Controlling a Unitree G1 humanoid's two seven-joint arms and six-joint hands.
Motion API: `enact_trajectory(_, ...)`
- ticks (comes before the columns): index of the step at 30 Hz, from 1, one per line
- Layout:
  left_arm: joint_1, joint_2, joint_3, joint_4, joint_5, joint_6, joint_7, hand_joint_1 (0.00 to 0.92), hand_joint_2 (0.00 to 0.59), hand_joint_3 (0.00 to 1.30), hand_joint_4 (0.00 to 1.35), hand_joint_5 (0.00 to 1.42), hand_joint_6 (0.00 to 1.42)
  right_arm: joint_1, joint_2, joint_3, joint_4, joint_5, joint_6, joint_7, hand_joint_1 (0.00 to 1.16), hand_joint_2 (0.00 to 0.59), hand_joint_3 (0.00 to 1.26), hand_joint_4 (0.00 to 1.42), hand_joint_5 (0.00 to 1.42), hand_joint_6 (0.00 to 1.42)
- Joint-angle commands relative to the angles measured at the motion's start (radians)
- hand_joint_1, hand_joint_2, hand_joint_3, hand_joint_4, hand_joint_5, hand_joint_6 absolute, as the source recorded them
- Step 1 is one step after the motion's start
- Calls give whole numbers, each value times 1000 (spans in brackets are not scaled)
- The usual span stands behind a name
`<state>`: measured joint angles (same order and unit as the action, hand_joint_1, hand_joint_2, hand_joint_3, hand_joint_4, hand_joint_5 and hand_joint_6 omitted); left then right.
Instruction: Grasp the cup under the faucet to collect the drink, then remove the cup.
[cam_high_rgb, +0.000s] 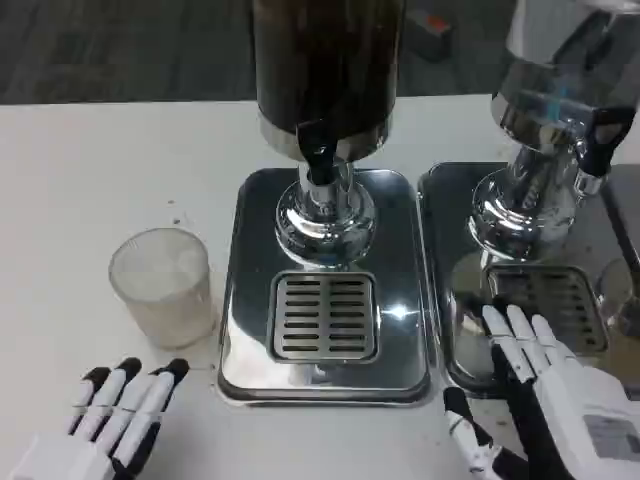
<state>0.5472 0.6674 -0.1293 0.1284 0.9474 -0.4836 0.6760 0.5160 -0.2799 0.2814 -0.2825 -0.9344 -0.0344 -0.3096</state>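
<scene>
Quick count: 1 clear plastic cup (162, 285), just left of the center dispenser (325, 110). 2 drink dispensers total, 2nd dispenser (560, 120) to its right. 2 drip trays w/ grates: center tray (325, 300), right tray (530, 290). 2 robot hands: left hand (115, 420), right hand (545, 390).

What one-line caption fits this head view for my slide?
Clear cup on the table left of the dispenser's drip tray, both robot hands, left and right, open.

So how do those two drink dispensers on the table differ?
The centre dispenser with the dark drink tank is cut by the top edge; the right-hand chrome dispenser is cut by the frame edge. The centre one's drip grille lies bare, while the right robot hand overlaps the right one's tray. Both have shiny chrome bases and black taps.
</scene>
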Motion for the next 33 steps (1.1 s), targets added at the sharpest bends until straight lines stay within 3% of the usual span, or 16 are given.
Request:
enact_trajectory(1, 14, 18, 1, -11, -9, -9, -4, 0, 67, 0, 0, 0, 0, 15, 0, -8, -20, 12, -8, -15, 269, 478, 63, 0, 0, 108)
enact_trajectory(15, 12, 45, 13, 7, -35, -27, -2, 0, 67, 0, 0, 0, 0, 1, 14, 3, -27, 4, 1, -6, 263, 479, 95, 0, 0, 124)
enact_trajectory(33, 36, 19, 13, -36, -39, 3, -2, 0, 66, 0, 0, 0, 6, -18, -15, -28, -3, 61, -23, 0, 262, 479, 104, 0, 0, 132)
